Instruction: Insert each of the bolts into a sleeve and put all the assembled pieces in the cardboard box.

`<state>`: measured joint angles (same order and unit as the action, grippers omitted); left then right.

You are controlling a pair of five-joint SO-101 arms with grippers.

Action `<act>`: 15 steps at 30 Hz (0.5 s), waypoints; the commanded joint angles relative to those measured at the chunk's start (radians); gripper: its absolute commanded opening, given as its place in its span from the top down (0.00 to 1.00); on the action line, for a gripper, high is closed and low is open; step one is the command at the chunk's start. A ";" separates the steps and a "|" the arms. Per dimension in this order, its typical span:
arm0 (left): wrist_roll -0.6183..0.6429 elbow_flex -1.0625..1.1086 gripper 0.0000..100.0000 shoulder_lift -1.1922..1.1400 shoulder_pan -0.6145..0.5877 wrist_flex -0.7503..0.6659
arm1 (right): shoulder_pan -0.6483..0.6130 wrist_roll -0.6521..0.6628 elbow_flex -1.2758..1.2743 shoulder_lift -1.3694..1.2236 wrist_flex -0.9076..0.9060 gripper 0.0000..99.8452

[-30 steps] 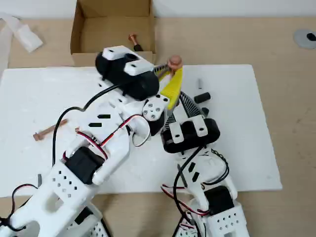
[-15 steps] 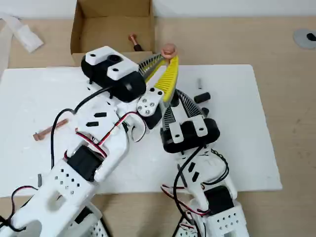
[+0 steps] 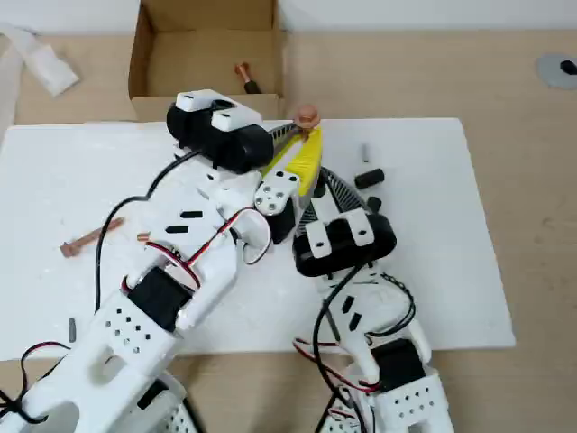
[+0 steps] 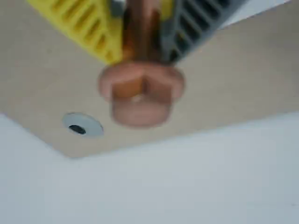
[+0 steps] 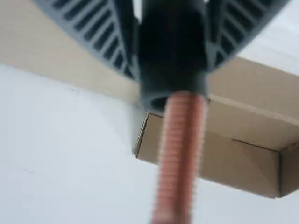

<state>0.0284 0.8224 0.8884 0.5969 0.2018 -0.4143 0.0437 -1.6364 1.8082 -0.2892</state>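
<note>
Loose bolt [image 3: 86,242]: lies flat at 9 o'clock on the white sheet [image 3: 451,271], close beside the left arm.
Cardboard box [image 3: 140,63]: open, at 11 o'clock beyond the sheet; one assembled piece [image 3: 245,77] lies by its right wall.
Left gripper [image 3: 305,133]: fingers clamped on a copper bolt [image 3: 306,115] just below its head, at 12 o'clock over the sheet's far edge, near the box's corner.
Right gripper [image 5: 172,51]: fingers pinched on a black sleeve [image 5: 174,88]; a threaded copper shaft's tip is in front of its open end, not in the hole.
Spare sleeves [image 3: 368,178]: at 1 o'clock on the sheet.
Grey disc [image 3: 559,69]: at 2 o'clock, on bare table.
</note>
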 commanded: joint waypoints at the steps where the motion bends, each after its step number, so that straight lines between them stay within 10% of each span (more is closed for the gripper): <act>1: 0.032 -0.080 0.99 0.021 -0.029 0.021 | -0.008 0.000 0.008 0.113 0.032 0.99; 15: 0.043 -0.071 0.99 0.021 -0.029 0.002 | -0.012 0.000 0.012 0.113 0.032 0.99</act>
<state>0.0652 0.8163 0.8884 0.5800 0.2202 -0.4143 0.0437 -1.6364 1.8082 -0.2892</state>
